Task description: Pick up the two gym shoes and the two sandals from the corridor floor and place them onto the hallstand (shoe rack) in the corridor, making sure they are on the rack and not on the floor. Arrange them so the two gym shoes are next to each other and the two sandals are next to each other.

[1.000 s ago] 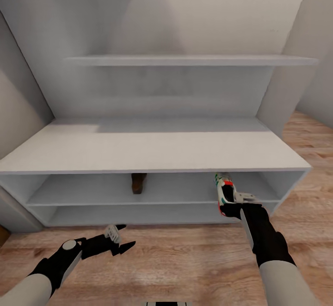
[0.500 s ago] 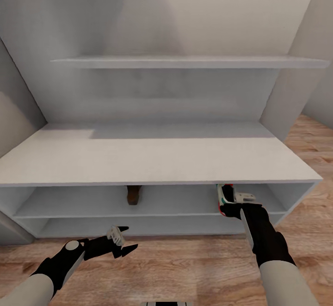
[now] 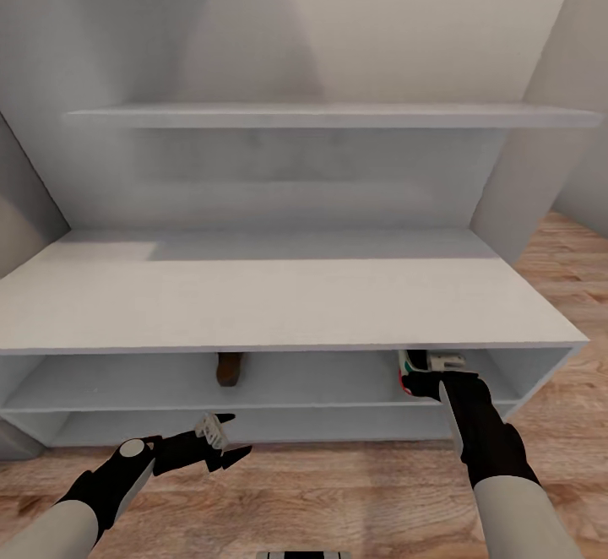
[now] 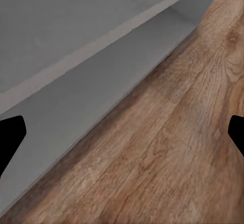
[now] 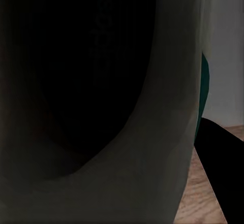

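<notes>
Your right pincer (image 3: 415, 380) grips a gym shoe (image 3: 411, 366), nose into the hallstand (image 3: 279, 306)'s upper tier, so it lands off the corridor floor (image 3: 338, 483). One sandal (image 3: 229, 367) sits mid-tier, well apart. Left pincer (image 3: 226, 449) is wide, empty, low over the floor.

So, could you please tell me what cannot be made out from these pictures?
- Gym shoe, head view: its front is hidden under the hallstand top board.
- Sandal, head view: the board covers most of it.
- Right gripper, head view: it hides part of the shoe.
- Right wrist view: the shoe sits too close to read.
</notes>
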Tool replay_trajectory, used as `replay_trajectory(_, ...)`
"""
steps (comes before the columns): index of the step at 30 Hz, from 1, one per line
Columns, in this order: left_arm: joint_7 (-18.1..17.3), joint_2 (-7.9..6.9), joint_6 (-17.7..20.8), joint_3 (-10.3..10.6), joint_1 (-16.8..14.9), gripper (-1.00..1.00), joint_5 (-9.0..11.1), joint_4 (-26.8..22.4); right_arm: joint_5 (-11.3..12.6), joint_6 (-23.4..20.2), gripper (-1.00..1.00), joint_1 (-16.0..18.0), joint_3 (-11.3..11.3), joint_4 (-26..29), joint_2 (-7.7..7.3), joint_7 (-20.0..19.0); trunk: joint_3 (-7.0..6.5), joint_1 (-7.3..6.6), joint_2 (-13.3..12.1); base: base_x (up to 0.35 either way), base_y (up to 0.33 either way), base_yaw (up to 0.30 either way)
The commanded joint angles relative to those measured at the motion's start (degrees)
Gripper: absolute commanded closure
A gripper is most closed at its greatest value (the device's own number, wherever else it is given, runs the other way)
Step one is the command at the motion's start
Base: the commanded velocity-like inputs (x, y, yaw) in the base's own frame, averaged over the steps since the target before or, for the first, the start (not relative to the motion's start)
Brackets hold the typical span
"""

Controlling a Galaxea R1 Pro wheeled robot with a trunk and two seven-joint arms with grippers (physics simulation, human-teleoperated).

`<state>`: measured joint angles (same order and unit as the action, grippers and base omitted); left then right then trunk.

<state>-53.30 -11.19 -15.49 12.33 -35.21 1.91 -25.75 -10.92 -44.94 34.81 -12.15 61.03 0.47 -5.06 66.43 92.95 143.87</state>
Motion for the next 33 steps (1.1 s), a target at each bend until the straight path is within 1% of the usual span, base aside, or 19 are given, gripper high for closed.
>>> replay_trajectory(1, 0.0, -0.06, -0.2, 0.3, 0.0, -1.0, 0.2, 0.0, -0.6, -0.2, 1.0, 0.0, -0.1, 0.1, 0.04, -0.5, 0.05, -0.01, 0.0, 0.094, -0.003, 0.0)
replay_trajectory(6, 0.0, -0.06, -0.2, 0.3, 0.0, -1.0, 0.2, 0.0, -0.6, -0.2, 1.0, 0.0, -0.2, 0.1, 0.05, -0.5, 0.05, -0.01, 0.0, 0.168, -0.001, 0.0)
replay_trajectory(19, 0.0, -0.06, -0.2, 0.3, 0.0, -1.0, 0.2, 0.0, -0.6, -0.2, 1.0, 0.1, -0.2, 0.1, 0.03, -0.5, 0.05, -0.01, 0.0, 0.01, 0.0, 0.0)
replay_trajectory(20, 0.0, -0.06, -0.2, 0.3, 0.0, -1.0, 0.2, 0.0, -0.6, -0.2, -1.0, 0.0, -0.2, 0.1, 0.04, -0.5, 0.05, -0.01, 0.0, 0.0, 0.0, 0.0)
replay_trajectory(33, 0.0, -0.06, -0.2, 0.3, 0.0, -1.0, 0.2, 0.0, -0.6, -0.2, -1.0, 0.0, -0.1, 0.1, -0.01, -0.5, 0.05, -0.01, 0.0, 0.0, 0.0, 0.0)
